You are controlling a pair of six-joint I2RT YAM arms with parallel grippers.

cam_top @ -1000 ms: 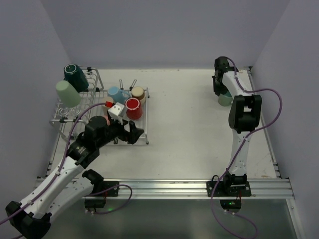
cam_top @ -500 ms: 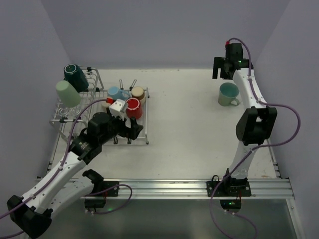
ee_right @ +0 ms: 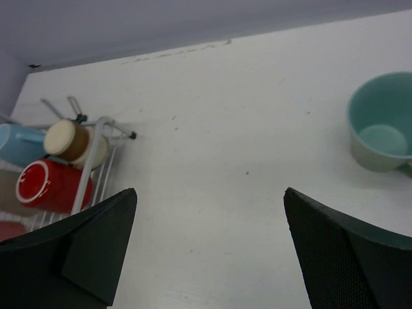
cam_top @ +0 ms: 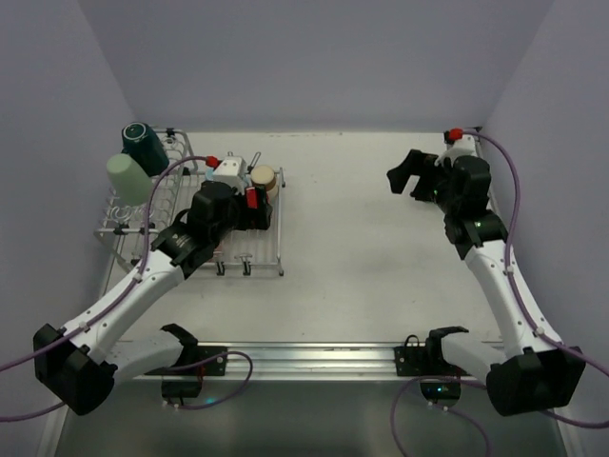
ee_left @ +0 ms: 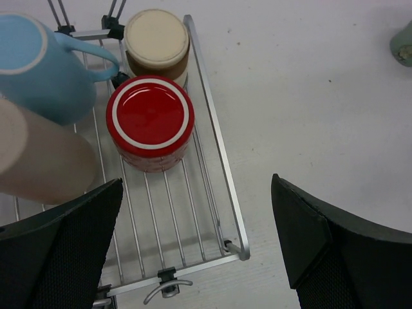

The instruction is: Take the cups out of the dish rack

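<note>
Left fingers are spread wide and hold nothing. They hang over the dish rack, above a red cup that sits bottom up on the flat wires. A beige cup is just beside it at 12 o'clock, and a light blue mug is at 10 o'clock. Right fingers are spread wide with nothing in them, over the worktop. A teal mug stands open side up at 3 o'clock in the right wrist view, well apart from the rack.
</note>
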